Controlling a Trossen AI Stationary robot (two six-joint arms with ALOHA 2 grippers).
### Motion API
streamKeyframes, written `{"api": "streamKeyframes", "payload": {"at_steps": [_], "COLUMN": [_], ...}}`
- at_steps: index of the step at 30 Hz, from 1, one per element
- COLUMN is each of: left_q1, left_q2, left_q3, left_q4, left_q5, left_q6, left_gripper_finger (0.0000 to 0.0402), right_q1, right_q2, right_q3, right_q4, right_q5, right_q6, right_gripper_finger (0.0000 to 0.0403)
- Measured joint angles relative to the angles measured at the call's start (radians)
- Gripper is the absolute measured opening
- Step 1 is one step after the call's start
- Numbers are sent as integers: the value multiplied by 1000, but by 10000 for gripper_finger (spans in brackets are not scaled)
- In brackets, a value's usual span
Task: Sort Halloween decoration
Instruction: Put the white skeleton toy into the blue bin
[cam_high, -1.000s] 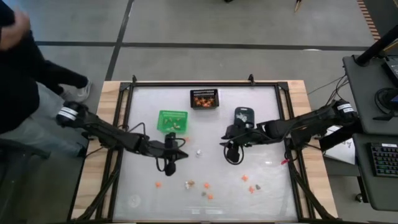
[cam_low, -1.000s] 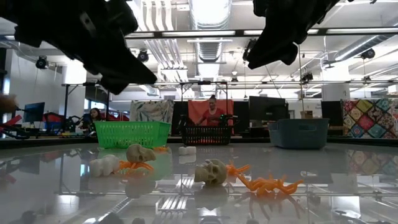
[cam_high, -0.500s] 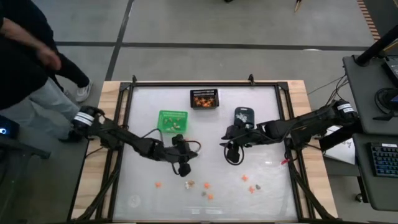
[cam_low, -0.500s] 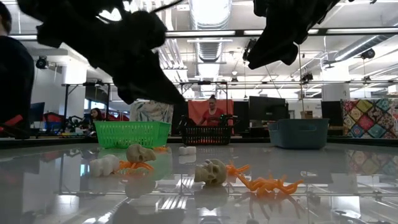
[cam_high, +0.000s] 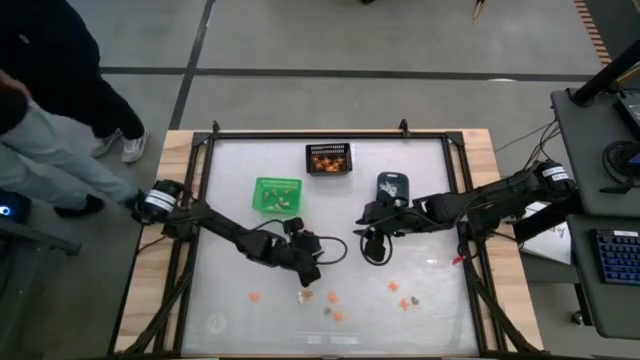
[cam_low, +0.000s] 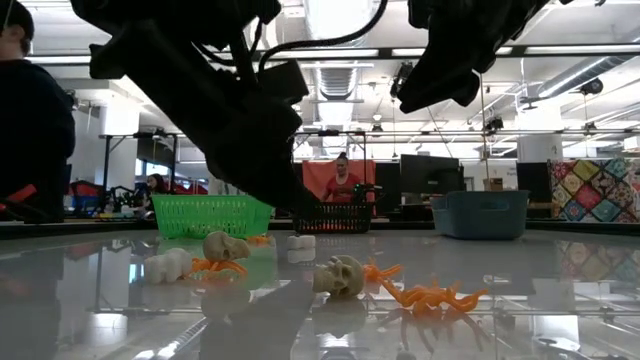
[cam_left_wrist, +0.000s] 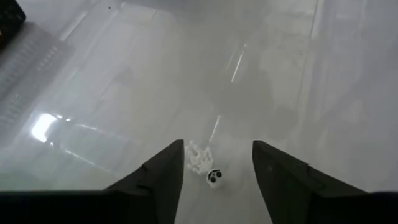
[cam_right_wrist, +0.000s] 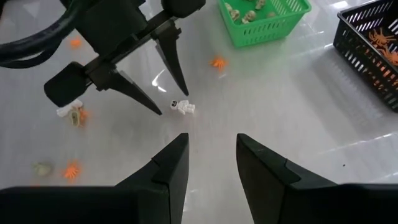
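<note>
The Halloween decoration is scattered on the glass table: a tiny white skeleton (cam_left_wrist: 202, 163) (cam_right_wrist: 182, 106), orange trinkets (cam_high: 331, 297) and a tan one (cam_high: 303, 295) near the front, and skulls (cam_low: 340, 274) with an orange spider (cam_low: 430, 295) in the low view. My left gripper (cam_left_wrist: 217, 149) (cam_high: 310, 275) is open and points down over the white skeleton, one finger on each side of it without touching. My right gripper (cam_right_wrist: 211, 140) (cam_high: 373, 250) hangs open and empty above the table's middle, right of the left one.
A green bin (cam_high: 277, 194) with tan pieces, a black mesh bin (cam_high: 329, 158) with orange pieces and a blue-grey bin (cam_high: 392, 186) stand in the far half. More orange and grey trinkets (cam_high: 404, 303) lie front right. A person (cam_high: 40, 90) stands beyond the table's left edge.
My left gripper has travelled toward the table's right edge and a little toward the near edge, coming lower, and now stands over the white skeleton. The person at the left has moved along the table's side.
</note>
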Motion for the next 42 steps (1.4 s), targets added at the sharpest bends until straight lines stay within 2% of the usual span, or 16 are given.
{"api": "streamKeyframes", "payload": {"at_steps": [5,11,19,33,42], "left_q1": [0,-2,-2,-2,-2], "left_q2": [4,15,81,78,72], "left_q3": [0,-1,1,1,0], "left_q4": [-20,-38,22,18,26], "left_q5": [-5,22,11,20,19], "left_q6": [-24,-75,-102,-107,-81], "left_gripper_finger": [183,166,143,41,9], "right_q1": [0,0,0,0,0], "right_q2": [0,0,0,0,0], "right_q3": [-1,-1,-2,-2,-2], "right_q4": [1,8,8,12,12], "right_q5": [0,0,0,0,0], "right_q6": [0,0,0,0,2], "right_gripper_finger": [123,123,123,123,123]}}
